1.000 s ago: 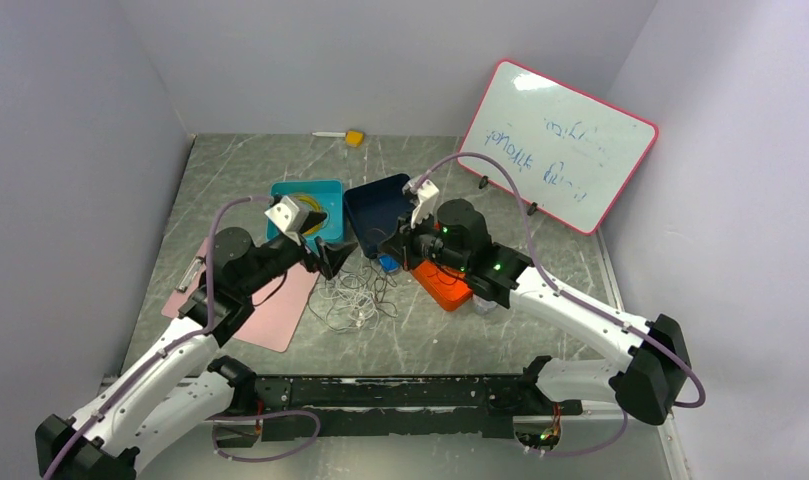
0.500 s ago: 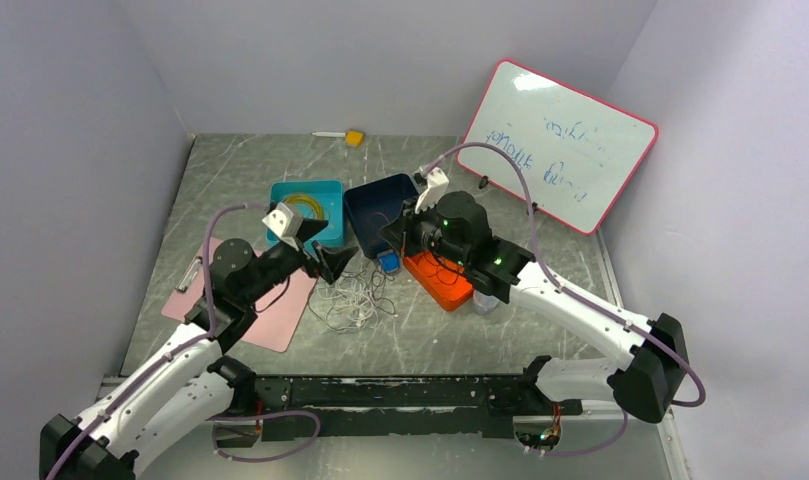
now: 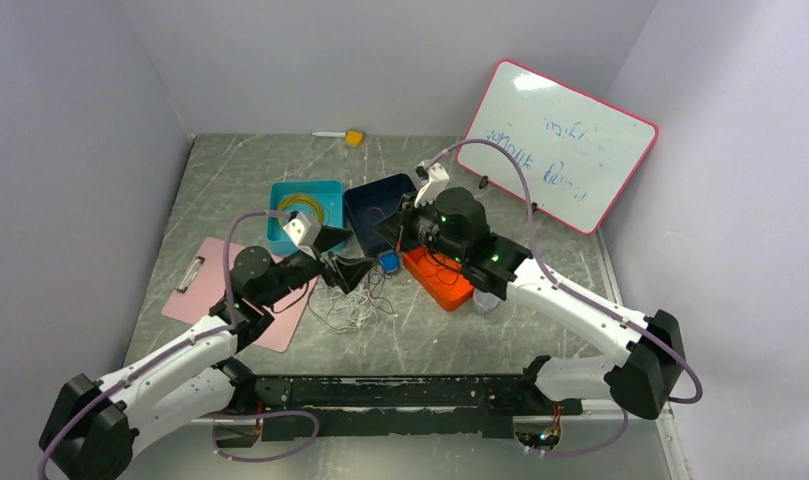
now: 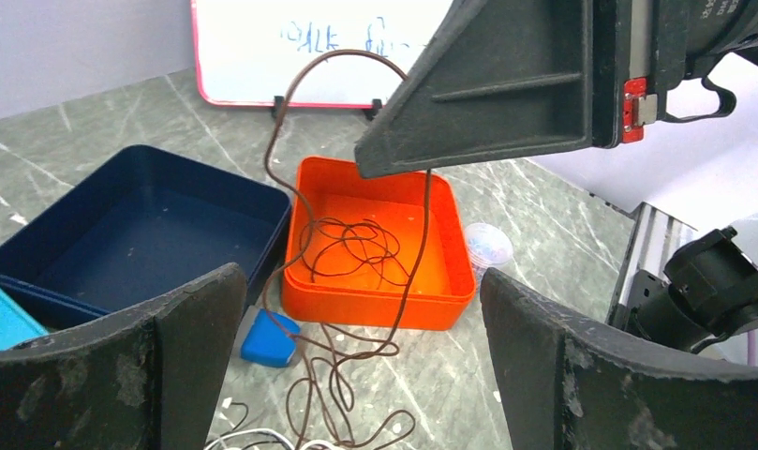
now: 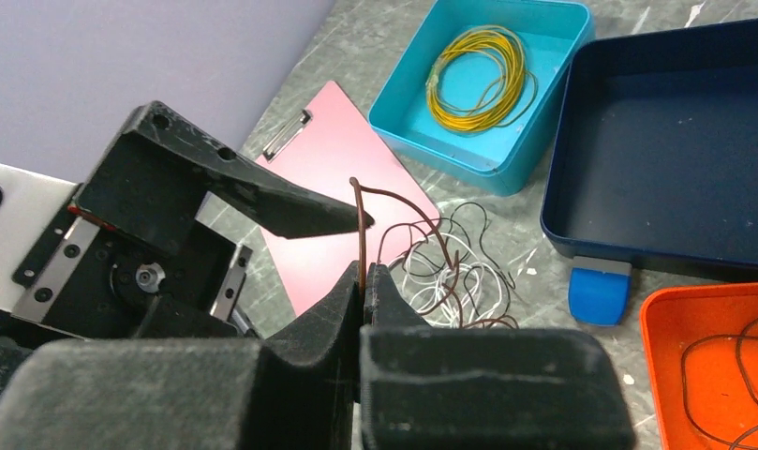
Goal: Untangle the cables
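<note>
We judge the thin, floppy white and brown-red cables [image 3: 350,305] mid-frame best pinched by single strands, as our right gripper [image 5: 364,278] does; left gripper [image 4: 367,361] gapes.

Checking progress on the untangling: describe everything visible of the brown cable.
The brown cable is a very thin, floppy, dark brown-red wire. The shut right hand pinches one stretch, which arcs up above it. Part lies in loose loops inside the orange tray. More loops lie on the table before the tray, mingling with the white cables.
</note>
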Tool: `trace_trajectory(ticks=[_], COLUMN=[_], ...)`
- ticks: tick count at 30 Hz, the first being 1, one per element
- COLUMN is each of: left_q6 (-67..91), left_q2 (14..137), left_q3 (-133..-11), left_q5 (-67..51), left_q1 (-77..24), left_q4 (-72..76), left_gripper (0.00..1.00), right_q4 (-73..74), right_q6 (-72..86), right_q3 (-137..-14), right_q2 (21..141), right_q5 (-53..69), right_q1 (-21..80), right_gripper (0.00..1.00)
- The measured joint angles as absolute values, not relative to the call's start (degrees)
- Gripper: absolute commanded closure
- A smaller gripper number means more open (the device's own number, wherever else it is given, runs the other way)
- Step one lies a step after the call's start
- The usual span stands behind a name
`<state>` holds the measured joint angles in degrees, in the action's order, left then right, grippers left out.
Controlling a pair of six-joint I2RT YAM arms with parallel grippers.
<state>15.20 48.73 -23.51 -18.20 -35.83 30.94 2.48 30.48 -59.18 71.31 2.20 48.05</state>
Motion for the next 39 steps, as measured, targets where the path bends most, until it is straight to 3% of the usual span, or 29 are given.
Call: trace_trajectory(ticks=[15,25,39], left_q6=[11.29,10.63,14.35], left_q2=[61.73,72.84,74.78], left_q3=[-23.51,-22.61,-16.97], left_q5=[-10.66,-3.81,2.59], left_q1=[-41.25,-43.62,-44.25], left_q4=[40.53,45.54,46.24], left_gripper=[0.0,0.21,0.34], right_q4=[1.69,-1.21,-0.47], right_q6=[32.03,30.33,20.27], right_q3=[-59.9,-59.7,-64.1], right_q2=[72.16,69.12,61.78], right_q5=[5.43,9.96,11.84], right_q1=[48.05,48.05,48.03], right_gripper=[1.0,1.0,1.0])
